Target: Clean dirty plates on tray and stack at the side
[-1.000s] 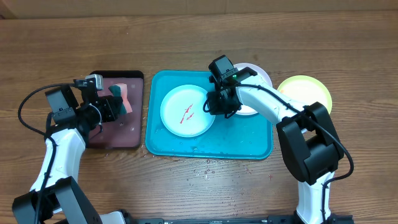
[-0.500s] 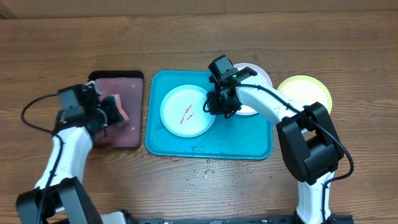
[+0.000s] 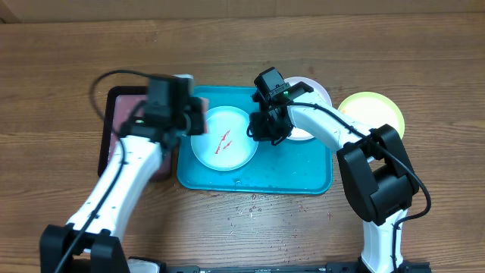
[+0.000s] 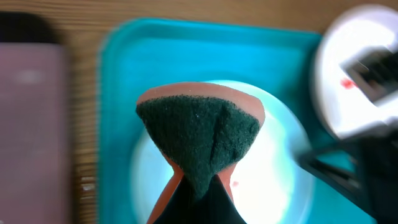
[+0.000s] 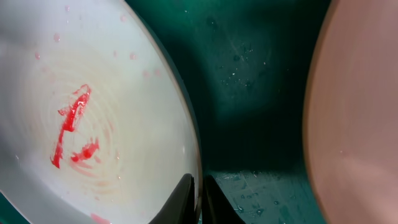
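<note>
A light blue plate (image 3: 223,148) with red smears lies in the turquoise tray (image 3: 303,171). My right gripper (image 3: 261,130) is shut on that plate's right rim, seen in the right wrist view (image 5: 198,193) beside the smeared plate (image 5: 93,124). My left gripper (image 3: 186,114) is shut on a green and orange sponge (image 4: 199,127) and hovers over the plate's left part (image 4: 273,168). A white plate (image 3: 314,92) lies at the tray's far right corner, partly under my right arm. A yellow-green plate (image 3: 373,112) sits on the table right of the tray.
A smaller black-rimmed tray (image 3: 114,140) with a pinkish inside lies left of the turquoise tray. Crumbs or droplets (image 3: 254,205) lie on the wooden table in front of the tray.
My left arm has swung right from the black-rimmed tray, carrying the sponge to above the light blue plate. My right arm has stayed on the plate's rim.
</note>
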Available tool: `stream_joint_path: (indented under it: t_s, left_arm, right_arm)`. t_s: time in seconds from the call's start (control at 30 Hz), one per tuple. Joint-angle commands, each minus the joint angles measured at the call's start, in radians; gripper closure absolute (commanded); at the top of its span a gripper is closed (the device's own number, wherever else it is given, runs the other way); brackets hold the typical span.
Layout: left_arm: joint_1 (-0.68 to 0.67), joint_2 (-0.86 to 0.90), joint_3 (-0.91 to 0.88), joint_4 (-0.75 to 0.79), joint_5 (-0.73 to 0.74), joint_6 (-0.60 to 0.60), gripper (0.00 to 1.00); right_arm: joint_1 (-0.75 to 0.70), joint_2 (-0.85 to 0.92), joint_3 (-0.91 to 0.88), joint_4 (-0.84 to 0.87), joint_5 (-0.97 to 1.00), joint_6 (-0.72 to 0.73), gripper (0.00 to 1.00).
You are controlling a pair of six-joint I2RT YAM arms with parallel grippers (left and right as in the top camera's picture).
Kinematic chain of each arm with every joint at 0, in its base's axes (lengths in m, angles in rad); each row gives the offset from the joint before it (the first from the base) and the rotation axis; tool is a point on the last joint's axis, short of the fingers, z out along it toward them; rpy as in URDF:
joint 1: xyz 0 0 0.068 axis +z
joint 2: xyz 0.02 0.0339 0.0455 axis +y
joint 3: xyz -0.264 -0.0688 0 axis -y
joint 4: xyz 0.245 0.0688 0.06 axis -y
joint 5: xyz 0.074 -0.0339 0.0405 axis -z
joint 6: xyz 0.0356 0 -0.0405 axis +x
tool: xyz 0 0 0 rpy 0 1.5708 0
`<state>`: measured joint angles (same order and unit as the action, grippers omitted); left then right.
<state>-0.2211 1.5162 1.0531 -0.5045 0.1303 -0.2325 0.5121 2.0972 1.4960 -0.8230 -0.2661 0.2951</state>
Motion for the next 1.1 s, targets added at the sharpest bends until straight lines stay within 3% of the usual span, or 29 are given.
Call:
stream_joint_path:
  t_s: [0.0,0.17,0.4,0.63,0.73,0.87,0.97,1.07]
  left_arm:
    - [-0.094,0.055,0.010,0.002,0.005,0.063,0.96]
    - [-0.175,0.146,0.010,0.029,0.005,0.131,0.96]
    - [-0.177,0.267,0.010,0.049,-0.026,0.132,0.96]
    - [-0.149,0.304,0.015,0.005,-0.253,0.106,0.96]
    - [-0.118,0.284,0.053,-0.040,-0.275,0.098,0.96]
    - [-0.097,0.251,0.122,-0.090,-0.188,0.099,0.96]
    - [-0.110,0.245,0.169,-0.101,-0.014,0.132,0.96]
    - [-0.142,0.246,0.168,-0.082,0.070,0.132,0.96]
  right_arm:
    - [0.007,-0.036,0.008,0.005,-0.024,0.018,0.92]
    - [0.007,-0.036,0.008,0.001,-0.024,0.020,0.93]
    - [0.007,-0.036,0.008,0.000,-0.023,0.020,0.93]
    - [0.007,-0.036,0.008,0.000,-0.023,0.020,0.93]
    - [0.007,-0.036,0.008,0.000,-0.023,0.020,0.93]
    - [0.007,-0.036,0.009,0.000,-0.023,0.020,0.93]
    - [0.007,-0.036,0.008,0.001,-0.023,0.020,0.93]
    - [0.007,-0.036,0.008,0.001,-0.023,0.019,0.93]
